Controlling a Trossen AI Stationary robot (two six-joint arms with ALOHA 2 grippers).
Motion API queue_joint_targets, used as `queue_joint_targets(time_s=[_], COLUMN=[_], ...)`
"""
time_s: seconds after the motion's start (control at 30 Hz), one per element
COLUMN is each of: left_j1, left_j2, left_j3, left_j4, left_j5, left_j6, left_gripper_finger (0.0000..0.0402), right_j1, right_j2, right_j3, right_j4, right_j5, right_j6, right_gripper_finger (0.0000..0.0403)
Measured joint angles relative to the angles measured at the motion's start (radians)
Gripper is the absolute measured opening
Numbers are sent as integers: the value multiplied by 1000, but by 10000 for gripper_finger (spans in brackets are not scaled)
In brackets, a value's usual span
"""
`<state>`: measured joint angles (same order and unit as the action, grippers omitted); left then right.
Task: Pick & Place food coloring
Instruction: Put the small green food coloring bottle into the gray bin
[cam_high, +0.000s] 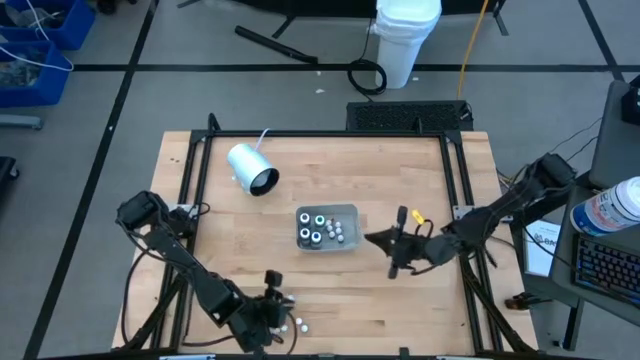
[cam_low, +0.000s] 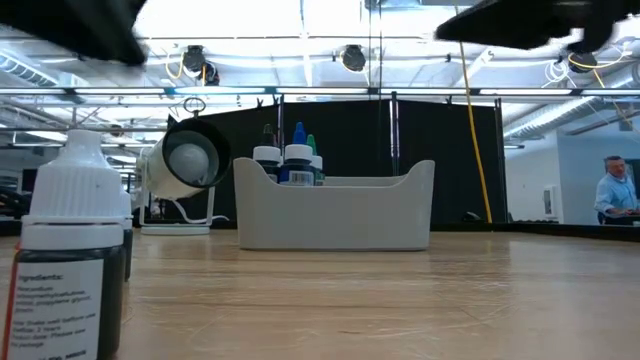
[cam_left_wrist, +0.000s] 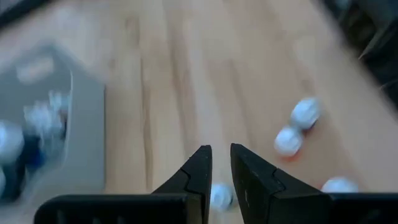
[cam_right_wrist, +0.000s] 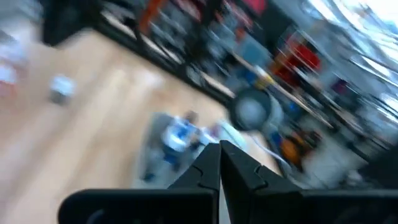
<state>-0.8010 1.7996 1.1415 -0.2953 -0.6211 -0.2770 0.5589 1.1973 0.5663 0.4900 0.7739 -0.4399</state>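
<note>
From above, the grey tray (cam_high: 351, 212) sits mid-surface holding several food coloring bottles (cam_high: 320, 222). The right tool (cam_high: 400, 262) hangs just beside the tray, clenched on nothing, likely done dropping one in. The left tool (cam_high: 270, 305) works well below the tray, over loose bottles (cam_high: 298, 325).

At surface level, bottle tops (cam_low: 297, 160) poke over the tray wall (cam_low: 340, 215); one bottle (cam_low: 70, 250) looms close.

From the left wrist, narrowed fingers (cam_left_wrist: 199, 171) hover above a white cap (cam_left_wrist: 220, 196), not gripping it.

From the right wrist, shut fingers (cam_right_wrist: 208, 168) point trayward.
</note>
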Motion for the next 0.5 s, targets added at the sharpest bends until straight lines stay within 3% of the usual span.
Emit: queue_joint_targets(time_s=[0.1, 0.23, 0.37, 0.5], left_j1=[-10, -14, -10, 7], left_j2=[0, 0, 0, 0], left_j3=[68, 134, 182, 234], left_j4=[-4, -11, -46, -154], left_j5=[-3, -7, -9, -9], left_j6=[90, 123, 75, -74], left_gripper_finger=[67, 67, 67, 67], right_j1=[0, -17, -10, -6], right_j2=[-86, -249, -438, -620], right_j3=[-130, -287, -364, -369], right_j4=[164, 271, 226, -22], right_j5=[-114, -119, -122, -195], right_j6=[-15, -19, 10, 143], right_gripper_finger=[1, 1, 0, 0])
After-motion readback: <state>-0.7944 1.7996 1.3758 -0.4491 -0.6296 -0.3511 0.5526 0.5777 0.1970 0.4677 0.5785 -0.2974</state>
